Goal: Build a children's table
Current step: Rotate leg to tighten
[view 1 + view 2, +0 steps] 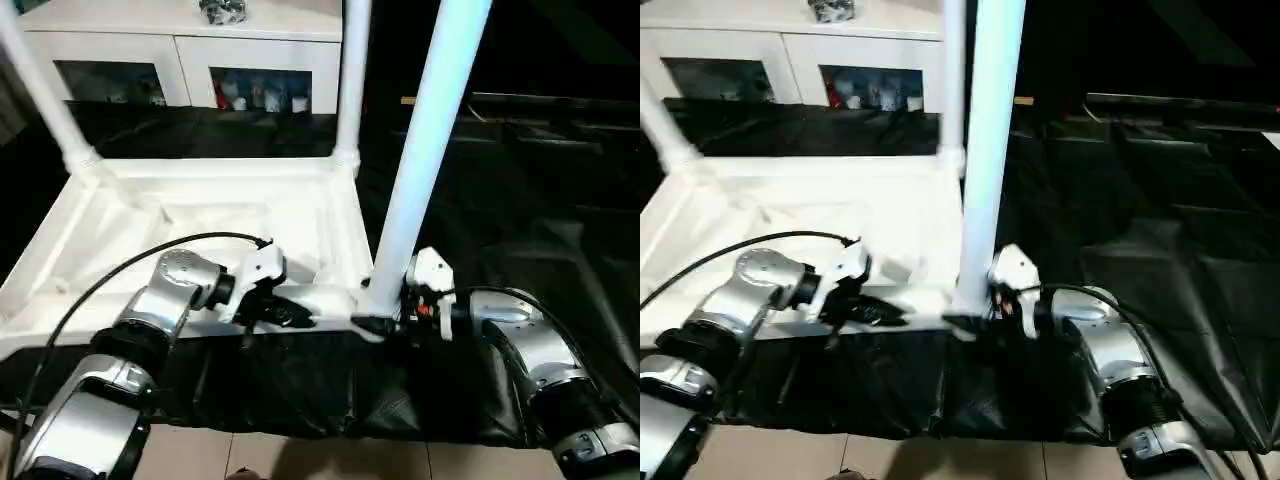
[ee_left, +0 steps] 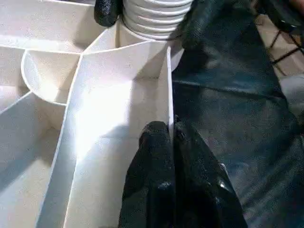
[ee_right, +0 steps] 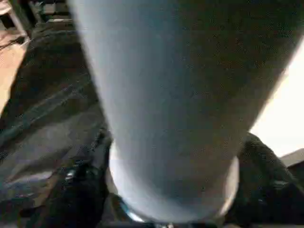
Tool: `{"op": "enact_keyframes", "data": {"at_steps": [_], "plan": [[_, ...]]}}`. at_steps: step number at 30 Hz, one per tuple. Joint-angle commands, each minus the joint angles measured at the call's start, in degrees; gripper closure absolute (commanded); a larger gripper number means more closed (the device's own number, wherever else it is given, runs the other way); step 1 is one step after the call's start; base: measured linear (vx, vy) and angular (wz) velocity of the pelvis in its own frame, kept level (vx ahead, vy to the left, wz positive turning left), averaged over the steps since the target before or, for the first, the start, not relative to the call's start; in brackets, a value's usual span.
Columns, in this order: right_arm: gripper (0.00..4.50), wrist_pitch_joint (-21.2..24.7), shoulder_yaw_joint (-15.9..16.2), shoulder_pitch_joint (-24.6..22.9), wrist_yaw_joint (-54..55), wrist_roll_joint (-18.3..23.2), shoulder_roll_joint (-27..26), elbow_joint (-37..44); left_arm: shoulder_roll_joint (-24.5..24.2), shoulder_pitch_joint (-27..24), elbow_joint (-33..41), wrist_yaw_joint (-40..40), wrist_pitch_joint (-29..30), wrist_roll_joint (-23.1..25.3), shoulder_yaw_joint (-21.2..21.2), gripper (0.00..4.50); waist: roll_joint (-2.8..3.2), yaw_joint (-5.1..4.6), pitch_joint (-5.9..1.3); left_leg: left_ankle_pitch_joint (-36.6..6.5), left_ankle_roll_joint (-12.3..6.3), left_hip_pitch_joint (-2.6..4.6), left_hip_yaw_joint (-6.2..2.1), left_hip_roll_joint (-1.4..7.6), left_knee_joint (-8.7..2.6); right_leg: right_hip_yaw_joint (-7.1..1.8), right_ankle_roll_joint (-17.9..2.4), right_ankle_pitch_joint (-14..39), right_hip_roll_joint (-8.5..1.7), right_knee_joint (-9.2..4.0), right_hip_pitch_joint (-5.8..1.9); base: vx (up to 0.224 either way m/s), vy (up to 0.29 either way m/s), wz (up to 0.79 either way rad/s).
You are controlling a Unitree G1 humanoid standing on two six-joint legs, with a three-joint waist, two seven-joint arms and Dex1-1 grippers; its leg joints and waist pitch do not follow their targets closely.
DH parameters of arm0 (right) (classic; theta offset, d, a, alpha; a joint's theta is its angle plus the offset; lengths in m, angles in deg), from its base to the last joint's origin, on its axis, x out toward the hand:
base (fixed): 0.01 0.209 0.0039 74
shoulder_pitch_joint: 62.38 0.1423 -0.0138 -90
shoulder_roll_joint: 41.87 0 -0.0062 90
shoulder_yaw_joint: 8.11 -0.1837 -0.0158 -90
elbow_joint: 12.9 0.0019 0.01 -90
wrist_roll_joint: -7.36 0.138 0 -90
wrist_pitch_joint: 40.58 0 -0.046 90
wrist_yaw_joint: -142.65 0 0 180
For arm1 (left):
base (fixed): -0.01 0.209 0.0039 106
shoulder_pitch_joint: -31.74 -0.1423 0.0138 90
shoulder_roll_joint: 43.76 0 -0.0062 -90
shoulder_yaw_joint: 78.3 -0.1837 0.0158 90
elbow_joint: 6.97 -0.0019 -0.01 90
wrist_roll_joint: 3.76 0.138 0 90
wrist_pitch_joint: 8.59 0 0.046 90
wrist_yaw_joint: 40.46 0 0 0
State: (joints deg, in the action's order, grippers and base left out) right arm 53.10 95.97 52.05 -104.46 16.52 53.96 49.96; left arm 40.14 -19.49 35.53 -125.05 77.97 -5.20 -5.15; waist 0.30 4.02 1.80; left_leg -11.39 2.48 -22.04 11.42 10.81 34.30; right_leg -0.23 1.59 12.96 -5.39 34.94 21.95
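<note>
The right gripper (image 1: 385, 322) has its black fingers (image 3: 83, 190) set on either side of the foot of the near leg (image 1: 425, 150), just where that leg enters the near right corner socket of the children's table (image 1: 215, 215). The fingers flank the tube closely, though whether they are pressing it I cannot tell (the wrist camera sits too close to the tube to show any gap). My reading is that this leg is being seated. To do it well, the leg should be kept upright over the socket and driven straight down along its own axis, since a tilted tube would likely bind at the socket rim.

The left gripper (image 1: 285, 312) is clenched on the thin near rim (image 2: 168, 99) of the table, its fingers (image 2: 154, 156) pinching the wall from both sides, a short way along from the same corner socket. That hold steadies the tabletop, and it ought to stay firm while the leg goes in.

The table lies upside down on the black-sheeted work table (image 1: 500, 220), ribbed underside up. From the near right socket, two more legs stand farther off: one (image 1: 350, 80) at the far right corner and one (image 1: 45, 95) at the far left. Beyond those stands a white cabinet (image 1: 180, 50).
</note>
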Motion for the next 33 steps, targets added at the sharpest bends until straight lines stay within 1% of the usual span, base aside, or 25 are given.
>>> {"op": "enact_keyframes", "data": {"at_steps": [1,4,6,7,9,11,12,13,14,15,16,17,18,19,21,22,23,24,25,26,27,28,30,32,33], "plan": [[1.51,1.0,2.3,0.8,-2.5,-0.1,-0.3,0.5,1.2,0.1,-0.6,-2.4,-0.4,0.6,-2.9,4.5,-0.46,0.12,-2.67,-8.6,-4.29,1.53,-0.5,2.48,-4.38,-0.44,-17.1,-1.4,-2.13,-3.06,-1.39,0.0,0.0,0.0],[1.72,1.8,2.8,1.0,-4.1,-0.1,0.0,0.4,1.0,0.8,-1.6,-3.1,-0.8,1.0,-2.7,4.5,-0.5,0.38,-2.72,-8.2,-3.78,1.57,-0.37,2.51,-4.33,-0.41,-17.0,-1.9,-2.13,-2.96,-1.45,0.0,0.0,0.0],[1.73,2.0,2.5,0.9,-3.9,0.3,-0.3,0.4,1.0,1.0,-1.9,-3.3,-0.8,1.0,-2.4,4.5,-0.49,0.52,-2.72,-7.7,-3.66,1.55,-0.33,2.48,-4.29,-0.37,-16.9,-2.6,-2.14,-2.91,-1.47,0.0,0.0,0.0],[1.73,2.4,2.2,0.8,-3.7,0.7,-0.7,0.6,1.1,1.1,-2.0,-3.1,-0.7,1.0,-2.2,4.5,-0.3,0.6,-2.74,-7.5,-3.54,1.54,-0.39,2.5,-4.31,-0.34,-16.9,-2.9,-2.15,-2.83,-1.49,0.0,0.0,0.0],[1.76,2.8,0.6,-0.6,0.1,1.4,-2.5,1.8,2.0,0.9,-2.2,-0.3,-0.3,1.1,-1.3,4.5,-0.37,0.76,-2.64,-8.3,-3.2,1.65,-0.36,2.56,-4.43,-0.33,-16.8,-2.1,-2.15,-2.99,-1.37,0.0,0.0,0.0],[1.76,2.6,0.1,-0.8,2.0,1.1,-3.2,1.8,2.4,1.0,-2.2,0.9,0.1,1.2,-1.1,4.5,-0.42,0.78,-2.57,-9.3,-2.61,1.7,-0.37,2.57,-4.55,-0.36,-16.5,-0.6,-2.17,-3.13,-1.33,0.0,0.0,0.0],[1.76,2.2,-0.6,-0.8,6.1,-0.3,-4.2,0.9,2.9,1.0,-2.2,2.5,0.5,1.4,-0.8,4.5,-0.4,0.81,-2.56,-9.6,-2.31,1.69,-0.42,2.6,-4.63,-0.39,-16.3,0.0,-2.22,-3.18,-1.34,0.0,0.0,0.0],[1.76,1.7,-2.0,-0.7,14.1,-2.6,-6.3,-0.9,4.2,1.3,-2.5,6.8,1.7,1.8,-0.2,4.5,-0.37,0.39,-2.34,-11.9,-0.59,1.71,-0.49,2.53,-5.02,-0.59,-15.5,3.8,-2.34,-3.58,-0.95,0.0,0.0,0.0],[1.77,1.7,-2.7,-0.6,17.5,-3.5,-7.2,-1.6,4.9,1.4,-2.8,9.0,2.2,2.0,0.2,4.5,-0.34,0.26,-2.27,-13.3,0.12,1.82,-0.59,2.43,-5.18,-0.57,-15.2,6.0,-2.39,-3.82,-0.86,0.0,0.0,0.0],[1.77,1.5,-3.6,-0.4,22.6,-4.7,-8.5,-2.6,5.9,1.5,-2.6,11.7,3.2,2.2,0.5,4.5,-0.4,0.11,-2.21,-14.6,1.47,1.83,-0.79,2.43,-5.46,-0.63,-14.2,9.3,-2.49,-4.13,-0.91,0.0,0.0,0.0],[1.78,1.8,-4.9,-0.3,27.6,-5.2,-10.2,-3.5,7.2,1.5,-2.4,13.9,4.2,2.1,0.9,4.5,-0.28,-0.03,-2.2,-15.1,2.03,1.9,-0.83,2.47,-5.54,-0.67,-13.9,10.1,-2.5,-4.22,-0.82,0.0,0.0,0.0],[1.78,2.5,-6.3,0.0,32.5,-5.4,-11.9,-4.5,8.5,1.4,-1.8,15.7,5.3,2.1,1.0,4.5,-0.42,-0.46,-2.11,-16.7,3.14,1.87,-1.03,2.4,-5.82,-0.74,-12.6,12.9,-2.49,-4.49,-0.71,0.0,0.0,0.0],[1.78,3.2,-7.6,0.3,37.3,-5.8,-13.6,-5.3,9.8,1.4,-1.5,17.9,6.0,2.4,1.1,4.5,-0.42,-0.46,-2.11,-16.7,3.14,1.87,-1.03,2.4,-5.82,-0.74,-12.6,12.9,-2.49,-4.49,-0.71,0.0,0.0,0.0],[1.78,4.0,-9.1,0.5,42.8,-5.9,-16.0,-6.3,11.7,1.5,-1.2,20.9,7.0,2.8,1.1,4.5,-0.37,-0.98,-2.03,-17.2,3.63,1.84,-1.09,2.29,-6.01,-0.81,-11.8,13.9,-2.38,-4.7,-0.49,0.0,0.0,0.0],[1.78,4.1,-9.1,0.5,44.0,-6.0,-17.0,-6.4,12.6,1.5,-1.0,22.0,7.5,2.8,1.2,4.5,-0.53,-1.02,-2.21,-17.0,3.28,1.82,-1.15,2.2,-5.86,-0.77,-11.2,14.0,-2.37,-4.77,-0.68,0.0,0.0,0.0],[1.78,3.9,-8.8,0.4,45.1,-6.5,-17.5,-6.4,13.2,1.6,-1.0,22.9,7.8,2.9,1.3,4.5,-0.3,-0.9,-2.25,-15.7,2.69,1.81,-1.01,2.21,-5.75,-0.87,-11.0,11.8,-2.28,-4.8,-0.66,0.0,0.0,0.0],[1.78,3.4,-8.5,0.4,46.4,-7.2,-18.3,-6.4,14.1,1.7,-1.0,24.2,8.2,3.0,1.4,4.5,-0.39,-0.8,-2.33,-14.2,1.98,1.64,-0.97,2.09,-5.64,-0.84,-11.0,9.3,-2.15,-4.65,-0.87,0.0,0.0,0.0],[1.22,2.2,-8.2,0.3,46.6,-7.4,-19.3,-6.2,14.9,1.8,-1.1,25.0,8.3,3.1,1.4,4.5,-0.28,-0.77,-2.38,-13.5,1.78,1.57,-0.92,2.07,-5.58,-0.83,-11.0,7.9,-2.1,-4.51,-0.91,0.0,0.0,0.0],[1.22,1.1,-8.2,0.2,47.4,-7.7,-20.3,-6.1,15.7,1.9,-1.2,26.0,8.4,3.2,1.5,4.5,-0.19,-0.66,-2.46,-12.2,1.3,1.56,-0.88,1.96,-5.45,-0.75,-11.1,5.8,-2.05,-4.4,-1.04,0.0,0.0,0.0],[1.06,-0.3,-8.6,0.1,46.9,-7.1,-20.9,-5.7,16.1,1.7,-1.0,26.2,8.3,3.5,1.4,4.5,-0.03,-0.55,-2.53,-11.3,0.77,1.59,-0.77,1.94,-5.28,-0.74,-11.4,4.1,-2.04,-4.32,-1.06,0.0,0.0,0.0],[1.06,-0.4,-8.7,0.1,46.8,-7.0,-20.9,-5.6,16.1,1.6,-0.8,26.2,8.4,3.5,1.4,4.5,-0.09,-0.5,-2.5,-11.3,0.53,1.56,-0.76,1.95,-5.31,-0.71,-11.5,3.9,-2.06,-4.36,-1.12,0.0,0.0,0.0],[0.99,-0.6,-8.9,0.2,46.2,-6.8,-20.6,-5.4,15.8,1.2,-0.2,25.9,8.2,3.8,1.3,4.5,0.06,-0.47,-2.5,-11.4,0.41,1.51,-0.82,1.97,-5.35,-0.68,-11.5,3.9,-2.07,-4.31,-1.2,0.0,0.0,0.0],[0.64,-0.7,-8.9,0.3,46.0,-6.8,-20.4,-5.4,15.7,1.1,-0.1,25.8,8.1,3.9,1.2,4.5,0.16,-0.44,-2.5,-11.4,0.2,1.52,-0.84,2.02,-5.4,-0.59,-11.6,3.7,-2.03,-4.3,-1.23,0.0,0.0,0.0],[0.59,-1.6,-7.9,0.3,42.5,-7.2,-17.5,-4.8,13.9,0.3,0.9,22.3,6.7,3.3,1.0,4.5,0.11,-0.43,-2.54,-11.8,-0.06,1.51,-0.83,2.06,-5.34,-0.53,-11.8,3.6,-2.02,-4.3,-1.32,0.0,0.0,0.0],[0.59,-1.5,-7.7,0.0,39.2,-6.2,-16.1,-4.1,12.9,0.0,1.2,20.6,6.1,3.2,0.9,4.5,0.12,-0.38,-2.58,-11.3,-0.27,1.47,-0.85,2.06,-5.3,-0.48,-11.9,3.1,-2.04,-4.23,-1.43,0.0,0.0,0.0]]}}
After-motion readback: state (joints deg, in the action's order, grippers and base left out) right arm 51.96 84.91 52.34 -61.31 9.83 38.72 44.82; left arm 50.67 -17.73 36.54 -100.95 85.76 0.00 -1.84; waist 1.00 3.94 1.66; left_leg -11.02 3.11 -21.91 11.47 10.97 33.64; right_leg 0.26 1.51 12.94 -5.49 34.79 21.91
